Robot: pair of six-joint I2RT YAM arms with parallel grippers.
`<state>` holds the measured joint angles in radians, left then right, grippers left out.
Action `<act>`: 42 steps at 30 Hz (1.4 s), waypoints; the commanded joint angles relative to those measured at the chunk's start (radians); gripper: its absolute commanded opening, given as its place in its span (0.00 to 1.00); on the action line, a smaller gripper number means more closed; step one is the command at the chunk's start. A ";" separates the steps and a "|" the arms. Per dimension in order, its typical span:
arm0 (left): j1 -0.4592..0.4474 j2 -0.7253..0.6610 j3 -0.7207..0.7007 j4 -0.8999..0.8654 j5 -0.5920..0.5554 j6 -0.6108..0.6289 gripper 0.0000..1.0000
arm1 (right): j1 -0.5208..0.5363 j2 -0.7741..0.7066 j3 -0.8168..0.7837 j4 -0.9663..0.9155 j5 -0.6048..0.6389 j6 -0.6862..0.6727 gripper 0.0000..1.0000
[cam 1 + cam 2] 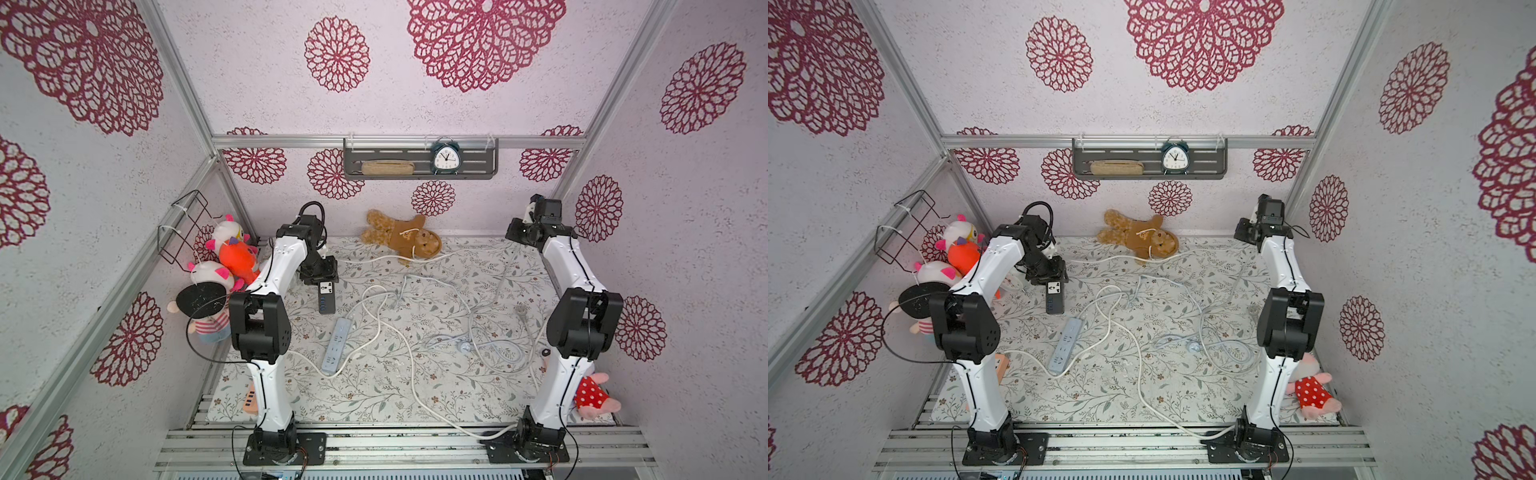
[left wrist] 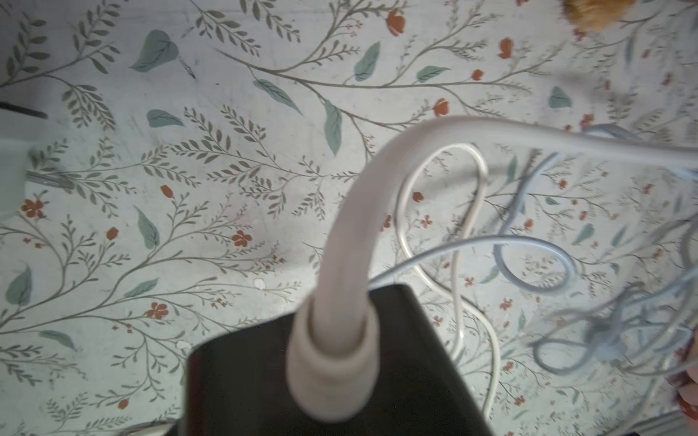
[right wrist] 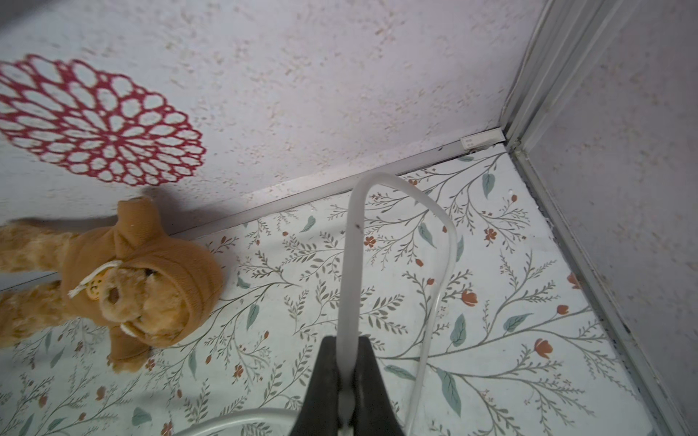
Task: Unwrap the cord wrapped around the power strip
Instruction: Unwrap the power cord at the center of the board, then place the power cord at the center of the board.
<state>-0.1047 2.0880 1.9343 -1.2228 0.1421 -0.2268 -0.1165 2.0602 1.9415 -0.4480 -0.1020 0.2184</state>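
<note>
Power strip, black, is grasped by left fingers far left; right fingers clench its white cord far right.

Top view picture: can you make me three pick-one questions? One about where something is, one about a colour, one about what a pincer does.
1. Where is the alarm clock? A) on the wall shelf B) on the table C) in a basket
2. What colour is the power strip in the left pincer? A) yellow B) black C) red
3. What is the right pincer doing? A) hanging open B) squeezing a toy C) shut on the white cord
Answers: A, it stands on the shelf; B, its body is black; C, its jaws pinch the cord.
</note>
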 commanded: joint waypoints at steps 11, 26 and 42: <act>0.025 0.264 0.205 -0.095 -0.190 0.046 0.00 | -0.011 0.074 0.024 -0.022 0.030 -0.048 0.00; 0.069 0.332 0.191 -0.117 -0.159 0.057 0.30 | 0.041 0.105 -0.009 -0.093 -0.054 -0.068 0.17; 0.080 0.279 0.106 -0.032 -0.141 0.038 0.81 | -0.021 -0.228 -0.226 -0.270 0.152 0.000 0.67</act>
<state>-0.0330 2.4157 2.0541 -1.2907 -0.0101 -0.1967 -0.1028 1.9472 1.7535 -0.6598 -0.0505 0.1680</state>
